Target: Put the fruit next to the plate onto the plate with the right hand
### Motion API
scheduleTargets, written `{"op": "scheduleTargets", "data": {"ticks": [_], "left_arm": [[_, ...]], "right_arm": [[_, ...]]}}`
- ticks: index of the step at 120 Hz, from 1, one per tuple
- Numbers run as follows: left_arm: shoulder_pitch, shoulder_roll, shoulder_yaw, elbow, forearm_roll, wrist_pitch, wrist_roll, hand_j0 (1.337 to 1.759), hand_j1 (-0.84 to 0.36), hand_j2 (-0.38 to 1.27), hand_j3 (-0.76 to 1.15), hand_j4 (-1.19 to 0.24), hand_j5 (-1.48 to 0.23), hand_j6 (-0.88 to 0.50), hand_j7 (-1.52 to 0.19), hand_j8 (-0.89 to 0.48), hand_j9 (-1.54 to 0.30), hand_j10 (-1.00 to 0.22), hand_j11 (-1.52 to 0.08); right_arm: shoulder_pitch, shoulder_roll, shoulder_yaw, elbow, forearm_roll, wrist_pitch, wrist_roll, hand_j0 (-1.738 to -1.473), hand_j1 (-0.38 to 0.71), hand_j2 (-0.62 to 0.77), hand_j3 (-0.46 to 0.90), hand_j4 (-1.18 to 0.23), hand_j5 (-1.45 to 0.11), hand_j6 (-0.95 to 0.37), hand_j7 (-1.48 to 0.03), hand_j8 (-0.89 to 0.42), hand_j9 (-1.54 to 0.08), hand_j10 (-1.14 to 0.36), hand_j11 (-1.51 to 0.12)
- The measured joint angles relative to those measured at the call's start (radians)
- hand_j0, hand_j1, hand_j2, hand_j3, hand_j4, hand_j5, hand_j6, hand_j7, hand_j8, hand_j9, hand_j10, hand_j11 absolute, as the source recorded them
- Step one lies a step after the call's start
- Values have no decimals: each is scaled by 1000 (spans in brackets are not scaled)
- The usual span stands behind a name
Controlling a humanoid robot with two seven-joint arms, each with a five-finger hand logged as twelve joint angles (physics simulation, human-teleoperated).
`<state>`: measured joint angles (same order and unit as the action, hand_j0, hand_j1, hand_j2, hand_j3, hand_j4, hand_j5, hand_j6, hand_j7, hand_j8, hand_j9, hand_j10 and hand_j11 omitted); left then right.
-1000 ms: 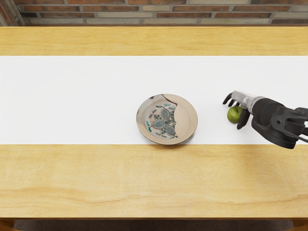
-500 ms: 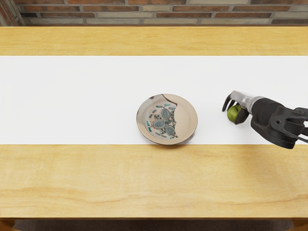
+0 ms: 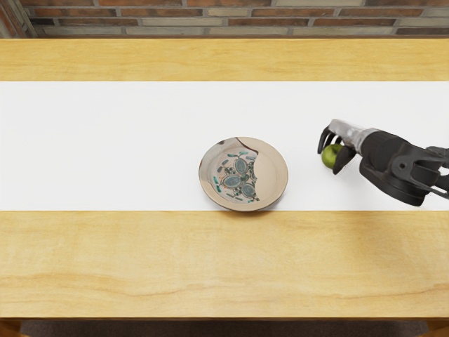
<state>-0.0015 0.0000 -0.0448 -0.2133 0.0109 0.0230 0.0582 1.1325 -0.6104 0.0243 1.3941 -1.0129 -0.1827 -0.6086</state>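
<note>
Seen from the robot's head, the camera looks down at a slant across the table, facing the brick wall behind its far edge. The near edge runs just above the bottom of the frame, and the tabletop spills past both sides. The view stands back at middle range: the plate on the white runner sits close to centre and small, while the right hand, closed round the green fruit, reaches in from the right edge.
</note>
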Motion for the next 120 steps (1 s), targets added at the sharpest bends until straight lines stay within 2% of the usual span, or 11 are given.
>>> {"op": "scheduleTargets", "data": {"ticks": [15,42,93,104,120], "left_arm": [[0,0,0,0,0,0,0,1658,349,0,0,0,0,0,0,0,0,0,0],[0,0,0,0,0,0,0,1658,349,0,0,0,0,0,0,0,0,0,0],[0,0,0,0,0,0,0,1658,349,0,0,0,0,0,0,0,0,0,0],[0,0,0,0,0,0,0,1658,349,0,0,0,0,0,0,0,0,0,0],[0,0,0,0,0,0,0,1658,349,0,0,0,0,0,0,0,0,0,0]], "right_arm": [[6,21,30,6,-2,4,0,-1657,294,254,2,-708,-1114,-400,-1003,-264,-1105,-484,-1125],[55,45,22,14,-53,16,8,-1658,276,216,3,-708,-1136,-398,-1011,-262,-1118,-478,-1147],[51,78,5,49,-103,20,289,-1658,266,202,3,-698,-1153,-400,-1009,-258,-1144,-473,-1170],[37,82,1,53,-105,20,320,-1658,269,201,3,-696,-1153,-403,-1007,-256,-1141,-471,-1165],[2,84,-6,52,-105,19,336,-1658,259,192,3,-695,-1145,-410,-1003,-265,-1138,-479,-1162]]}}
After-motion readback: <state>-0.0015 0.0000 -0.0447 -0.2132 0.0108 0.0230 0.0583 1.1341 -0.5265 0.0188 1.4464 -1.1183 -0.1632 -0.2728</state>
